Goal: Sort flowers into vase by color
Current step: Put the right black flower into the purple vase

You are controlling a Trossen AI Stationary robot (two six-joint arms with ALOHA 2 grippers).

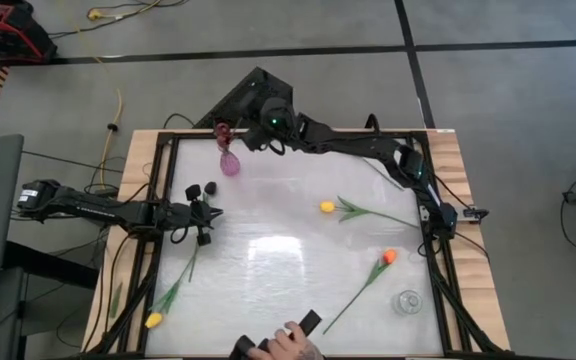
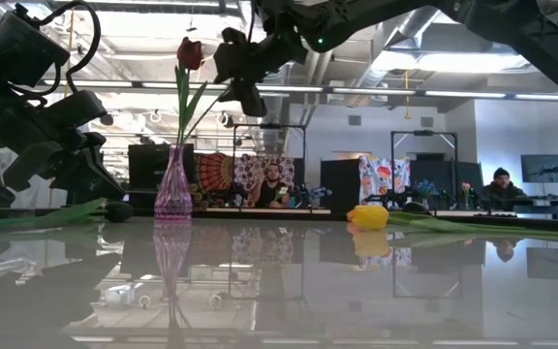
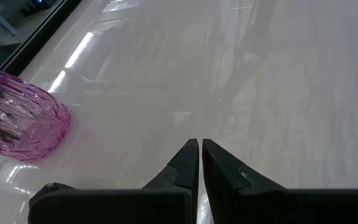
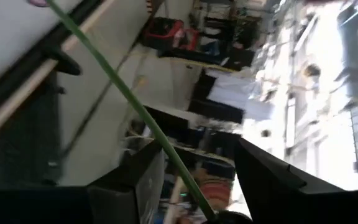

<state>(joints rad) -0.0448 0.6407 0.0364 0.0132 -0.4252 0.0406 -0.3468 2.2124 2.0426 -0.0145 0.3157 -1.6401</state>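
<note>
At 6 o'clock a person's hand (image 1: pixel 290 343) rests on the desk (image 1: pixel 268 250) edge. Yellow (image 1: pixel 154 319), orange (image 1: pixel 389 257) and another yellow tulip (image 1: pixel 327 207) lie flat. The left gripper (image 1: pixel 205 212) at 9 o'clock has fingers together. At 11 o'clock the right gripper (image 1: pixel 248 136) has fingers apart around another stem beside the dark red tulip (image 2: pixel 190 53) standing in the pink vase (image 1: pixel 229 163).

The right arm stretches from the frame's right edge to the upper centre, right gripper (image 1: pixel 251 137) jaws spread. The left gripper (image 1: pixel 205 212) sits left of centre, jaws together.
</note>
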